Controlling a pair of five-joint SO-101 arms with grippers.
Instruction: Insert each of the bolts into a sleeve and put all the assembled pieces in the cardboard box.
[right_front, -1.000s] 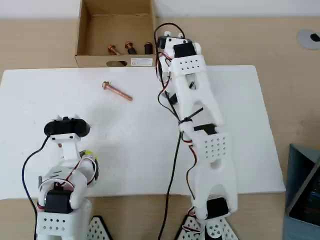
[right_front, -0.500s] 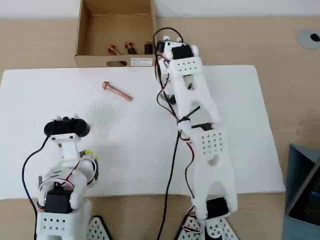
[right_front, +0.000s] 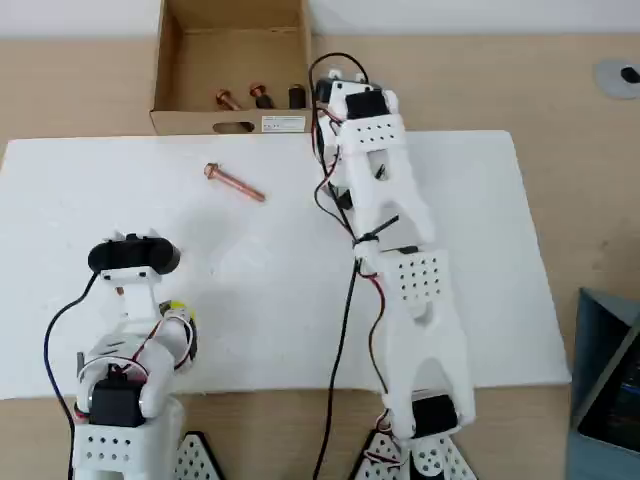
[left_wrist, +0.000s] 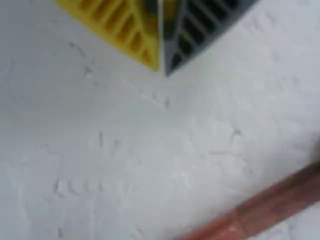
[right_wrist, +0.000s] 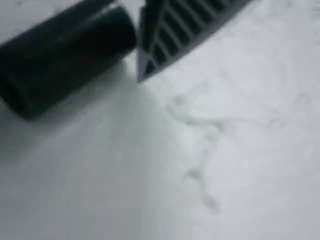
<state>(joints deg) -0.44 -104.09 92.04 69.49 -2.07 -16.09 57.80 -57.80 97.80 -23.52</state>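
A copper bolt (right_front: 235, 183) lies loose on the white mat (right_front: 470, 200), a little in front of the cardboard box (right_front: 170, 70). The box holds bolts in dark sleeves (right_front: 260, 95). My right arm stretches to the box's near right corner, its gripper (right_front: 345, 92) under the wrist. In the right wrist view a black sleeve (right_wrist: 65, 55) lies on the mat against the grey finger (right_wrist: 185, 30) of my right gripper (right_wrist: 140, 72), which is open. My left gripper (right_front: 133, 258) hangs low over the mat's near left; its yellow and grey fingers (left_wrist: 125, 30) meet at the tip (left_wrist: 162, 67), shut on nothing. A copper rod (left_wrist: 260, 210) lies close by.
A grey bin (right_front: 605, 380) stands off the mat at the near right. The box's front wall (right_front: 230, 122) meets the mat's far edge. Cables (right_front: 345, 300) trail along the right arm. Bare wooden table (right_front: 580, 150) flanks the mat on the right.
The right arm's forearm and elbow have shifted slightly to the left while its wrist stays by the box corner. The left arm and the loose bolt have not moved.
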